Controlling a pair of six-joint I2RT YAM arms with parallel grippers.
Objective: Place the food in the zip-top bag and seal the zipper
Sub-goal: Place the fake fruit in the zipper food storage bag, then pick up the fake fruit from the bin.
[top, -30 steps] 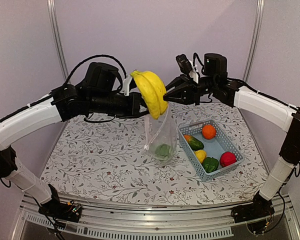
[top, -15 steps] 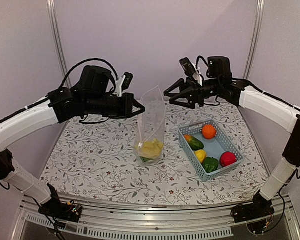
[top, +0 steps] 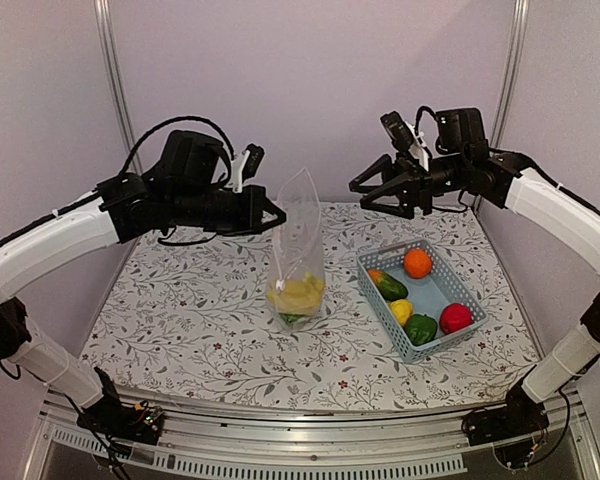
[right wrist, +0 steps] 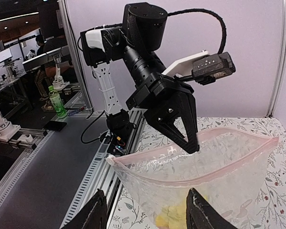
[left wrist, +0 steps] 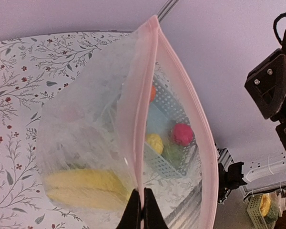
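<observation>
Blue basket [top: 435,292] on worktop [top: 180,320] holds orange [top: 417,263], apple [top: 456,317], lemon [top: 401,311] and pepper [top: 420,328]. Bag [top: 300,235] is upright just left of it, mouth open, with banana [top: 297,294] at the bottom. Left claw [top: 280,214] is pinched tight on zipper [left wrist: 144,95]. Right claw [top: 375,195] is spread wide, empty, apart from bag.

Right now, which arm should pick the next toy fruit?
Right: the right pincer hangs open near the light-blue slotted plastic basket; the left pincer is shut on the clear plastic bag.
</observation>
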